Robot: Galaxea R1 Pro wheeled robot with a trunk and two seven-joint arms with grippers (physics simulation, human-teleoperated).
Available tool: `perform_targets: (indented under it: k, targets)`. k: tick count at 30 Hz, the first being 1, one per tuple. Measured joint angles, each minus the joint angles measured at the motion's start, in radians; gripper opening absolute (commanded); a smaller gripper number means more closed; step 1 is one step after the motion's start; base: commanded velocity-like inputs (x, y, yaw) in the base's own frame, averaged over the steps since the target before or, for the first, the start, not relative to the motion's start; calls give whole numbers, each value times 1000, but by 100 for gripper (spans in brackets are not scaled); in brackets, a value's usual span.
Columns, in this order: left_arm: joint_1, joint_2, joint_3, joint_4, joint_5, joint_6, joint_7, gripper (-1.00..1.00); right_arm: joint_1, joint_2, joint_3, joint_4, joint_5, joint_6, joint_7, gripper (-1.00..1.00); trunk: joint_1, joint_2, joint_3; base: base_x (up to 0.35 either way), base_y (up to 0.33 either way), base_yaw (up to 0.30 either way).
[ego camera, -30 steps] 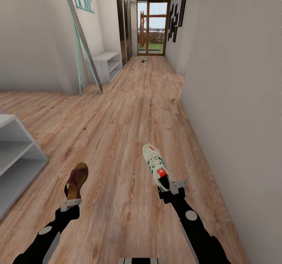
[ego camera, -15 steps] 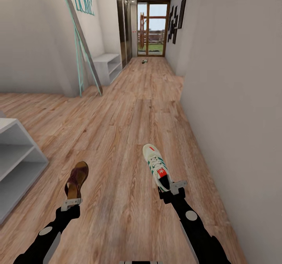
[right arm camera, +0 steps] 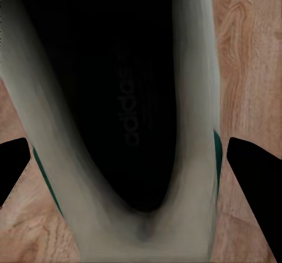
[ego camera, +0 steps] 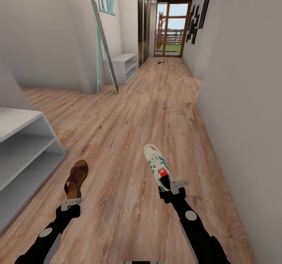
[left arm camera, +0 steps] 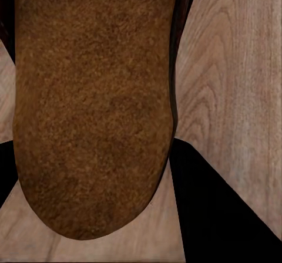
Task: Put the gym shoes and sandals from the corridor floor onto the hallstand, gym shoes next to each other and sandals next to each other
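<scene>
The left tool (ego camera: 71,203) is closed on the heel of a brown sandal (ego camera: 76,177), held above the wood floor (ego camera: 129,111) with its toe pointing to 12 o'clock. The right tool (ego camera: 172,188) grips the heel of a white sneaker (ego camera: 156,166) the same way; the right wrist view looks straight into the sneaker's dark opening, so the heel wall sits between the fingers. The pale grey shoe rack (ego camera: 23,154) stands at 9 o'clock, just beside the sandal, its two low shelves open toward the corridor. Another small shoe (ego camera: 160,61) lies far down the hall at 12 o'clock, near the glass door (ego camera: 169,30); which kind it is I cannot tell.

Both shoes hang from their heels alone, so a quick turn toward the rack could swing or slip one loose. The sandal is close to the rack's corner and may clip it while turning. The wall (ego camera: 250,99) at 3 o'clock crowds the right arm.
</scene>
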Motion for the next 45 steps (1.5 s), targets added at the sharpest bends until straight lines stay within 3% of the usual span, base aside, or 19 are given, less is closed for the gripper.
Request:
perform_targets:
  k: [27, 45]
  targets:
    - [0, -3, 0, 0, 3, -2, 1, -100, 0, -1, 0, 0, 0, -3, -18, -100, 0, 0, 5, 0, -2, 271]
    - [0, -3, 1, 0, 5, -2, 3, -100, 0, 2, -1, 11, -3, -4, -17, -100, 0, 0, 12, 16, -240, 268]
